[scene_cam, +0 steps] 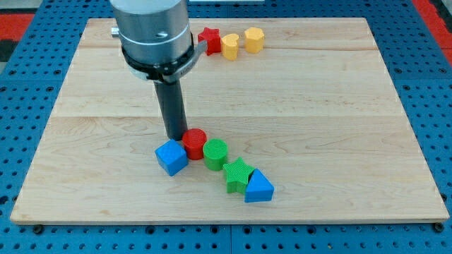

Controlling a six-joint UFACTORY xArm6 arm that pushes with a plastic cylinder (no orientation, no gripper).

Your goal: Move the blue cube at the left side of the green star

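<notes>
The blue cube (171,157) sits at the lower middle of the wooden board (318,106). The green star (238,173) lies to its right and slightly lower, with a red cylinder (195,143) and a green cylinder (215,154) between them in a diagonal row. A blue triangular block (258,188) touches the star's lower right. My tip (174,136) stands just behind the blue cube, against the left side of the red cylinder.
A red star (209,37) and two yellow blocks (230,46) (254,39) sit near the board's top edge, just right of the arm's grey body (153,32). A blue pegboard surrounds the board.
</notes>
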